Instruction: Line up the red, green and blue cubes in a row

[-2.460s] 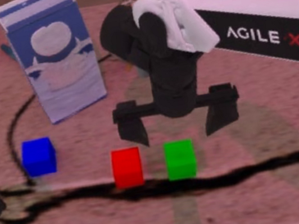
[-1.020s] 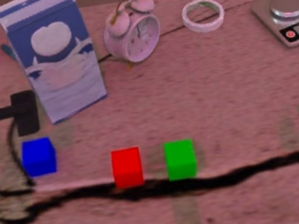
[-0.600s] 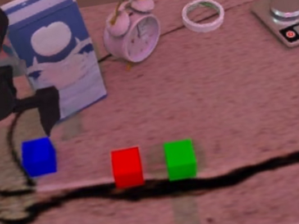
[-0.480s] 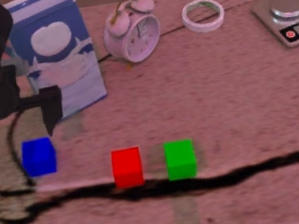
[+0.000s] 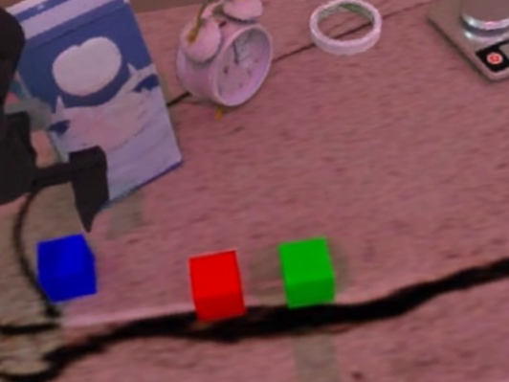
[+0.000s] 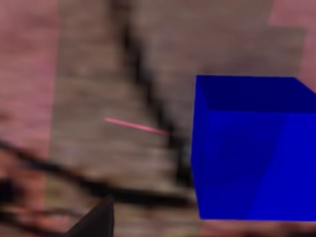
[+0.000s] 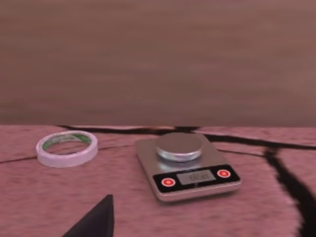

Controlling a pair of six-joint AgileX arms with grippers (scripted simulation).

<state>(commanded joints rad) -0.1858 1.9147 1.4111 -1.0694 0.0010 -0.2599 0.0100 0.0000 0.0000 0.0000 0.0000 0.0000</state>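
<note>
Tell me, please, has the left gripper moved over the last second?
Yes. The left gripper has swung from the table's left edge rightward, toward the blue cube, fingers open.

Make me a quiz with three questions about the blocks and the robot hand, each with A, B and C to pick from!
1. Where is the blue cube?
A. to the left of the red cube
B. on top of the green cube
C. beside the scale

2. How many cubes are on the table?
A. two
B. three
C. five

3. What is the left gripper doing?
A. squeezing the red cube
B. lifting the clock
C. hanging open above and just behind the blue cube

Answers:
1. A, because the blue cube sits apart at the table's left side, with red and green close together in the middle.
2. B, one red, one green, one blue.
3. C, its two fingers are spread wide and hold nothing.
</note>
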